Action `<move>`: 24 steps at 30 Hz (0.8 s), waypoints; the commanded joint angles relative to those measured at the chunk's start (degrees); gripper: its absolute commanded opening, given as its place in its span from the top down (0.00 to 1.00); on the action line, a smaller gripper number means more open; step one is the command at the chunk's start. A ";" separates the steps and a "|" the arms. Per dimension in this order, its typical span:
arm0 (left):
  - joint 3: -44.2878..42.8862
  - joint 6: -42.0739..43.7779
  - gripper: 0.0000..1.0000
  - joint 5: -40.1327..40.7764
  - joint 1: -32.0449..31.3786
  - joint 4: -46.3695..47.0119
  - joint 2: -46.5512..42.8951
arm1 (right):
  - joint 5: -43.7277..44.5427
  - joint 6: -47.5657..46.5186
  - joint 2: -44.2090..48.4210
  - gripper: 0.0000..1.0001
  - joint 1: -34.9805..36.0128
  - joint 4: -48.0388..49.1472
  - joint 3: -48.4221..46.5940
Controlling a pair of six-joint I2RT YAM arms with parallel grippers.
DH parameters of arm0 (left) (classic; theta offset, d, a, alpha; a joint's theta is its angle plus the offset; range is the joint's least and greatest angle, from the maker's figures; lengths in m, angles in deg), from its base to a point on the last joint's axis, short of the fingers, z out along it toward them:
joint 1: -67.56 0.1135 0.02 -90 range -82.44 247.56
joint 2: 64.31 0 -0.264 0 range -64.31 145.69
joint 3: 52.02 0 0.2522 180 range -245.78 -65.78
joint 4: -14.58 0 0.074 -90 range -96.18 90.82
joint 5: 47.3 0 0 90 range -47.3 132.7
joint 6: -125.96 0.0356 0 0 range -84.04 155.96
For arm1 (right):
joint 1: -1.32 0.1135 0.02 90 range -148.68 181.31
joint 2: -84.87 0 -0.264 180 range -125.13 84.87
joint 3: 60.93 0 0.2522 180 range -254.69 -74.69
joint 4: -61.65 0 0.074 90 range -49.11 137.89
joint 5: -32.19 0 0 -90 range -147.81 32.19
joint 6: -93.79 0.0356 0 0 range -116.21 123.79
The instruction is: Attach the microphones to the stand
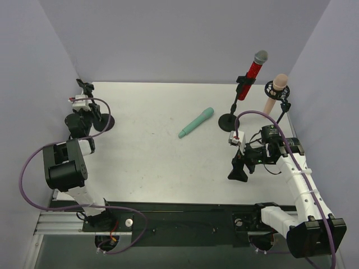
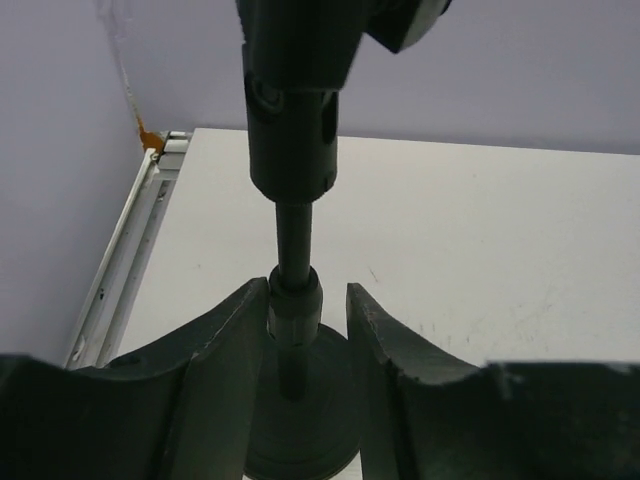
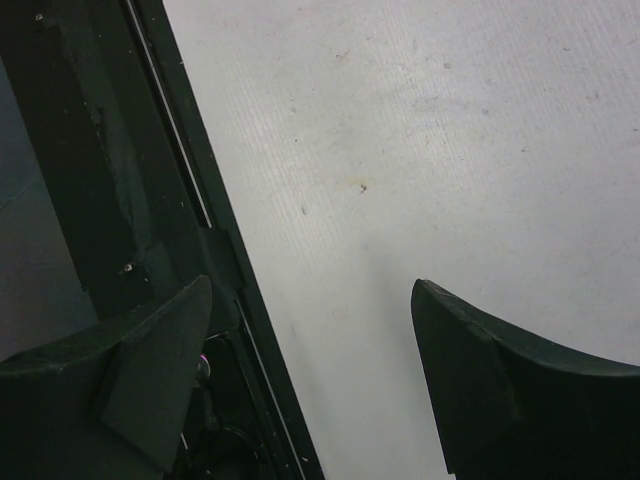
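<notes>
I am closing in on the pole of a small black stand [image 2: 294, 235] at the far left of the table [image 1: 157, 162] with my left gripper [image 2: 308, 290]. Its fingers [image 2: 215, 370] are sitting narrowly apart on either side of the pole. One is looking pressed to the collar and a thin gap is showing on the other side, so I am pinching nothing.

My right gripper [image 3: 310, 285] is hanging with its jaws spread wide and nothing between them, over bare table beside the black rail [image 3: 100, 150].

The mint-green microphone [image 1: 196, 123] is lying flat mid-table, smooth and one colour. Its long axis is running diagonally, with the thicker end aiming far-right toward the round base of the red one's stand [image 1: 229, 120].

The glittery red microphone [image 1: 249, 73] is standing clipped in that stand, leaning with its silver mesh head [image 1: 261, 57] up and to the right. Just right of it, the peach-pink microphone [image 1: 276, 89] is sitting in a ring mount [image 1: 269, 87], head up and tilted the same way.
</notes>
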 commanded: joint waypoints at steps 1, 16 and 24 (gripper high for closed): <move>-3.32 0.36 0.57 -5.30 0.41 3.45 1.61 | -0.51 0.31 -0.50 0.24 -0.66 -0.85 0.21; -0.42 2.54 1.00 -20.52 -3.19 -1.01 -8.75 | -0.68 0.39 0.38 0.24 -1.37 -0.76 0.30; 8.46 -0.60 0.51 -4.88 -1.44 8.00 -11.92 | -1.30 0.39 1.34 0.24 -1.89 -0.85 0.56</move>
